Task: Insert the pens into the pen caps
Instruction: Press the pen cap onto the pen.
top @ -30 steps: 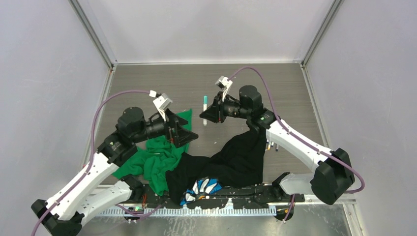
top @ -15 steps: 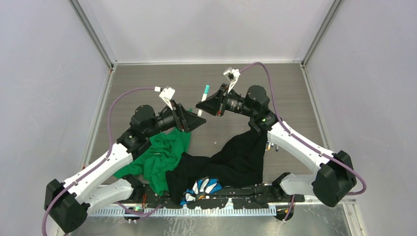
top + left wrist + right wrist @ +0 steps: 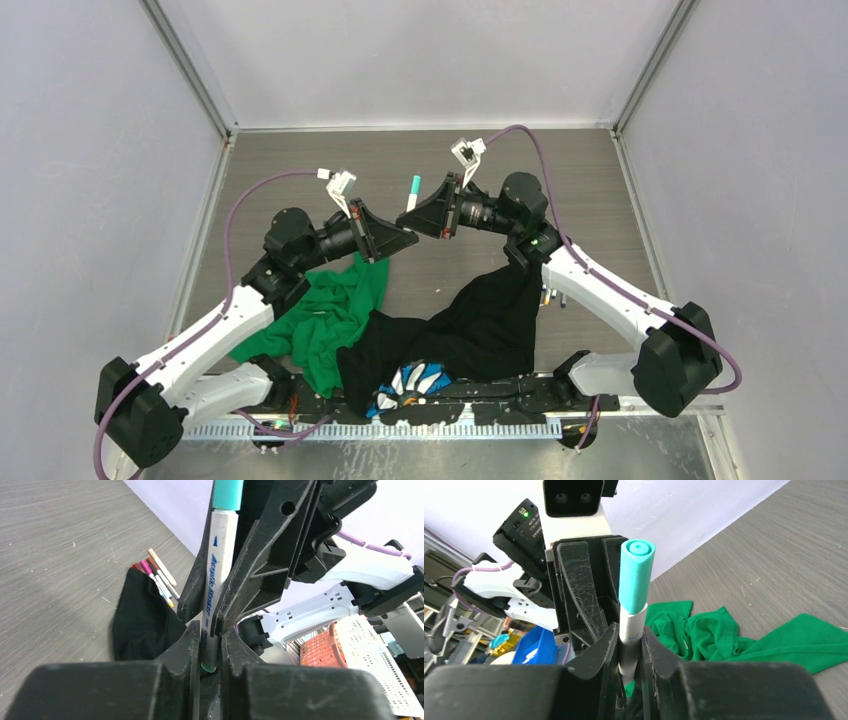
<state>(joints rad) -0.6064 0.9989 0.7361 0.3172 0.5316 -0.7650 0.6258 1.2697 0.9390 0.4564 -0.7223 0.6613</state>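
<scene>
near edge of the desk: both arm bases sit here, and a blue-and-white cloth lies between them, partly under the black cloth.
black cloth: crumpled, spread from the middle of the near edge toward the right edge.
green cloth: crumpled in the near-left part of the desk, touching the black cloth and lying beneath the left arm.
loose pens: a small bunch lying side by side toward the right edge, just beside the black cloth. In the left wrist view they show pale barrels with magenta and brown ends.
left fingers: reaching in from the left and meeting the right fingers over the middle of the desk. In the left wrist view they are clenched on the lower end of the pen, one on each side of the barrel.
right fingers: reaching in from the right, clenched on the white barrel of the same pen. In the right wrist view the barrel stands up from the narrow slot between them.
pen: held off the desk by both arms, midway between the left and right edges and in the far half. The barrel is white with blue lettering and a green lower tip.
teal cap: seated on the far-pointing end of the pen, clear of both sets of fingers and aimed at the far edge.
</scene>
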